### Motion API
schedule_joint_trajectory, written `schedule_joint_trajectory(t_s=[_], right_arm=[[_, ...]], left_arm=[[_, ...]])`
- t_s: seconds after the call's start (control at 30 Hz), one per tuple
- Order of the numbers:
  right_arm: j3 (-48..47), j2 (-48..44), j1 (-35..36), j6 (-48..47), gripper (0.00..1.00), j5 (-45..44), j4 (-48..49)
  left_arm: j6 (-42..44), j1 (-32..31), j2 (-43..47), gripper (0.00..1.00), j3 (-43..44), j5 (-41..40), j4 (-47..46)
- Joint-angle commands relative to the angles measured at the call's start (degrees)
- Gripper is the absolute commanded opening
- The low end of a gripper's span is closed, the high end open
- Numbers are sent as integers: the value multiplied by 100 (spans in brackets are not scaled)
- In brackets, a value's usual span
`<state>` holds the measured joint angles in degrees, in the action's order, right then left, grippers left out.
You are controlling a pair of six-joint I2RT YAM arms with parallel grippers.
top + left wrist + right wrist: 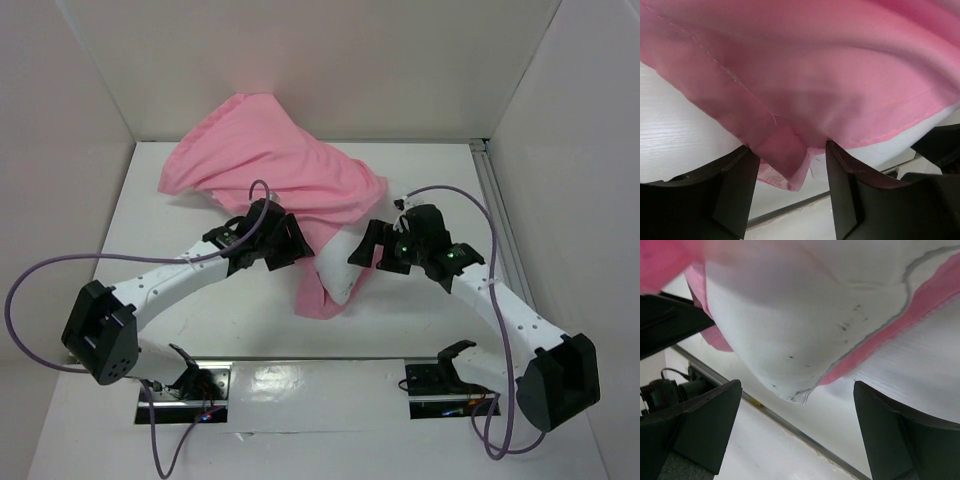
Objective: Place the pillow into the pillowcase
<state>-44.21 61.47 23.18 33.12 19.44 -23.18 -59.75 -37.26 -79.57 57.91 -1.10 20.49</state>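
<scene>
Pillowcase (pixel 275 155) lies rumpled across the white table (pixel 150 225), bunched toward the far left and trailing down to the middle between the two arms. Pillow (pixel 338 268): only one white end is on view, poking out of the pink cloth at the near centre, with the rest under the fabric. A few small dark specks mark its corner in the right wrist view. Left gripper (pixel 788 147) sits at the near left edge of the cloth, part-open. A stitched hem fold of the pillowcase hangs down between its fingers (pixel 735 185), with a sliver of table visible beside the right one, so no firm pinch is observed. Right gripper (pixel 797 386) is wide open and holds nothing. The exposed pillow corner sits ahead of its fingers, clear of both.
</scene>
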Motion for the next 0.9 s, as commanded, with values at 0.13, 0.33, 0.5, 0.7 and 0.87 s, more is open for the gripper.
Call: schedule_joint_trajectory(t_s=[0.13,0.33,0.5,0.7,0.87], right_arm=[[298,426,494,97,100,244,691],[518,883,1029,606,81,174,1848],[-796,2049,865,460,0,410,2180],[-4173,2448,126,168,0,578,1755],[-3010,2308,520,650,0,482,2685]], left_arm=[[7,25,38,36,89,-162,-247],[68,25,248,0,194,-162,-133],[524,-80,398,0,929,30,-133],[1219,-27,371,0,2988,726,288],[869,-475,1021,0,1271,1120,-176]])
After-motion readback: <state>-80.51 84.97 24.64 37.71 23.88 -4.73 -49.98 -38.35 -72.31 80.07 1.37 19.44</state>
